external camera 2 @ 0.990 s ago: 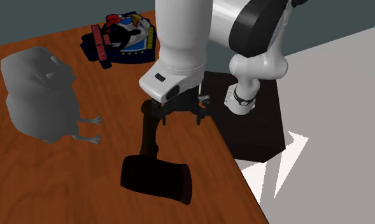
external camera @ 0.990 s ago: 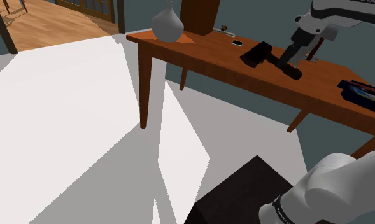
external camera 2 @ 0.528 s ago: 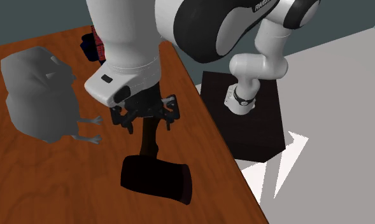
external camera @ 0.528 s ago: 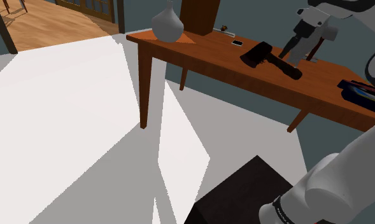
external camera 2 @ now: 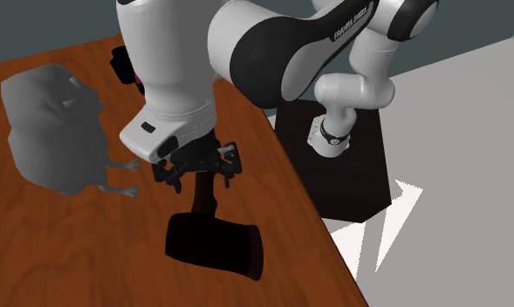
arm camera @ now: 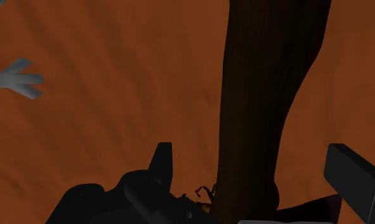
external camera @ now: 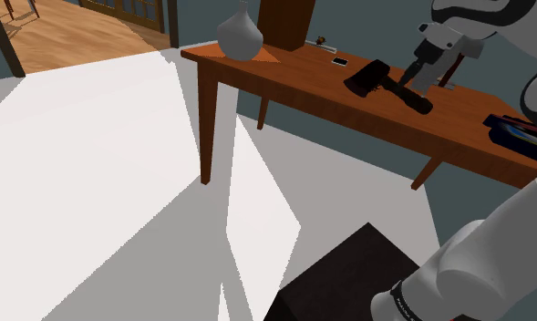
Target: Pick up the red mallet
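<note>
The mallet [external camera 2: 214, 246] looks very dark, almost black, and lies flat on the brown wooden table [external camera 2: 89, 262]. Its blocky head points toward the second exterior view's bottom and its handle [external camera 2: 203, 201] runs up under the hand. My gripper [external camera 2: 200, 174] hangs just above the handle, open, one finger on each side. In the wrist view the handle [arm camera: 268, 95] passes between the fingertips [arm camera: 162, 162] without touching them, gripper [arm camera: 259, 168]. From the shoulder the mallet [external camera: 368, 77] lies mid-table with the gripper [external camera: 416, 84] over its handle.
A grey bird-like figure [external camera 2: 54, 131] stands close beside the hand, its foot [arm camera: 17, 77] near the fingers. A colourful flat item [external camera: 521, 132] lies behind. A grey vase [external camera: 240, 35] and brown box [external camera: 284, 23] stand at the table's far end. The table edge [external camera 2: 320, 222] runs near the mallet.
The gripper has swung from near the table edge toward the second exterior view's left, over the mallet handle, and dropped a little. The mallet has not moved.
</note>
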`<control>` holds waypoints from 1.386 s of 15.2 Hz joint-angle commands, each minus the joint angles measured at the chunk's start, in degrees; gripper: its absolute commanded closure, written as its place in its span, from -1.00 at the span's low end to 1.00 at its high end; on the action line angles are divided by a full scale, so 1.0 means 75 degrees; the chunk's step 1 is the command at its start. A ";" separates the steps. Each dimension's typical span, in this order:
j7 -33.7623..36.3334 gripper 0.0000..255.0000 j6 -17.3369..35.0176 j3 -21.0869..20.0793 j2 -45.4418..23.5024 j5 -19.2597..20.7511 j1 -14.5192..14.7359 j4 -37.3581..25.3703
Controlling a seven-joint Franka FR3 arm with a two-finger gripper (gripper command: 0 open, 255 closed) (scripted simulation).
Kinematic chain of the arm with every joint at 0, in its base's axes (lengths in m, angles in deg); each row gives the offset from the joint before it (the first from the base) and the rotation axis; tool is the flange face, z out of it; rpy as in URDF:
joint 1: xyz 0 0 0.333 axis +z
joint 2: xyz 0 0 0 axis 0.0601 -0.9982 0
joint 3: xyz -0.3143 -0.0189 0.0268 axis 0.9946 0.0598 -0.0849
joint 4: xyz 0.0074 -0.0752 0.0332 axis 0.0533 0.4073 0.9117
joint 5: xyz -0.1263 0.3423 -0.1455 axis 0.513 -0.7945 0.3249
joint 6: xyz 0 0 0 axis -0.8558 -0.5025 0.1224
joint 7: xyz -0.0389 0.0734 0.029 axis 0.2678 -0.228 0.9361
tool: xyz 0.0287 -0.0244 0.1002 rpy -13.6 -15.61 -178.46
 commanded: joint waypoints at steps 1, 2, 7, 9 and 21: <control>0.0012 -1.00 0.0097 -0.0015 0.0034 0.0025 0.0012 0.0116; 0.0012 1.00 0.0085 -0.0015 0.0030 0.0022 0.0012 0.0101; 0.0012 1.00 0.0085 -0.0015 0.0032 0.0024 0.0012 0.0103; 0.0012 1.00 0.0085 -0.0014 0.0032 0.0024 0.0011 0.0103; -0.0096 1.00 -0.1099 0.0151 -0.0513 -0.0389 -0.0157 -0.1438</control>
